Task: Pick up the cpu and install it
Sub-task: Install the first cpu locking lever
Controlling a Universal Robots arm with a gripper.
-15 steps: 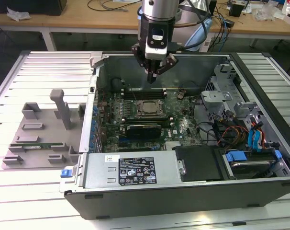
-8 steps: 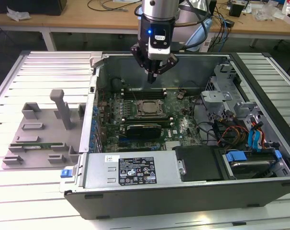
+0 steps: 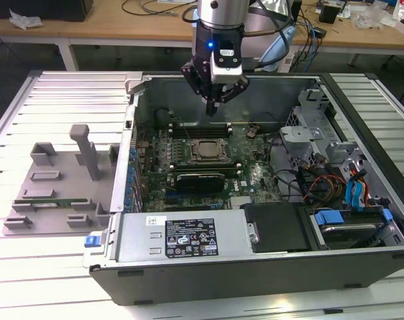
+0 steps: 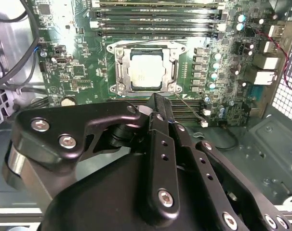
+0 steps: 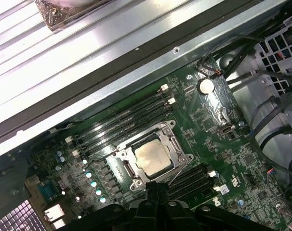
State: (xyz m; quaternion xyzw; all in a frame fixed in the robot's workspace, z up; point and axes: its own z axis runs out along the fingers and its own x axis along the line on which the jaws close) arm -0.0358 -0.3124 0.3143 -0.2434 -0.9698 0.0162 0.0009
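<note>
The cpu (image 3: 207, 149), a small square chip with a pale metal top, lies flat in the socket of the green motherboard (image 3: 249, 177) inside the open computer case. Both wrist views show the cpu (image 4: 146, 72) (image 5: 153, 159) framed by the metal socket bracket. My gripper (image 3: 213, 108) hangs above the case, a little behind the cpu and well clear of it. Its black fingers (image 4: 155, 120) are shut together with nothing between them. In the first wrist view the gripper (image 5: 155, 188) tips sit just beside the socket's edge.
A long black graphics card (image 3: 199, 180) lies in front of the socket, with memory slots (image 4: 155, 19) behind it. The power supply (image 3: 182, 237) fills the case front, and drive bays and cables (image 3: 342, 187) are on the exterior view's right. A grey tray (image 3: 55, 180) sits on the exterior view's left.
</note>
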